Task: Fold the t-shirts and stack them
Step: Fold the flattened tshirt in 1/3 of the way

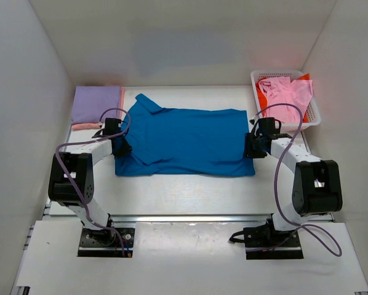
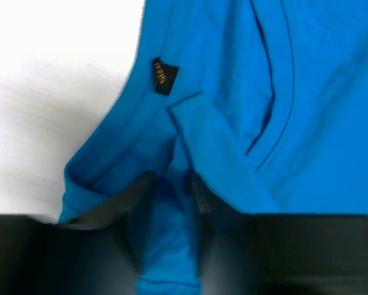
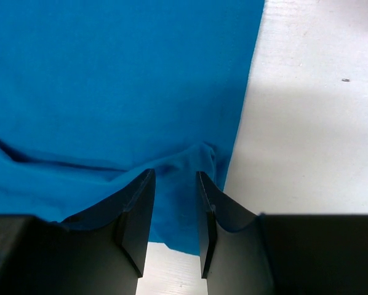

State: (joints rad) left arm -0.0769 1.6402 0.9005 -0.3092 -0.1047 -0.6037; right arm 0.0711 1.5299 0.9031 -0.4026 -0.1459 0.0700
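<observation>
A bright blue collared t-shirt (image 1: 184,141) lies spread across the middle of the table. My left gripper (image 1: 118,145) is at its left edge, closing on a bunched fold of the blue cloth (image 2: 172,233) near the collar and a small black label (image 2: 164,76). My right gripper (image 1: 252,147) is at the shirt's right edge. Its jaws stand a narrow gap apart astride the shirt's corner (image 3: 175,196), where the cloth puckers between the fingertips (image 3: 140,203). A folded lavender shirt (image 1: 96,103) lies on a salmon one (image 1: 85,126) at the back left.
A white mesh basket (image 1: 312,112) at the back right holds pink (image 1: 287,95) and orange-red (image 1: 302,78) shirts. White walls enclose the table on three sides. Cables loop over both arms.
</observation>
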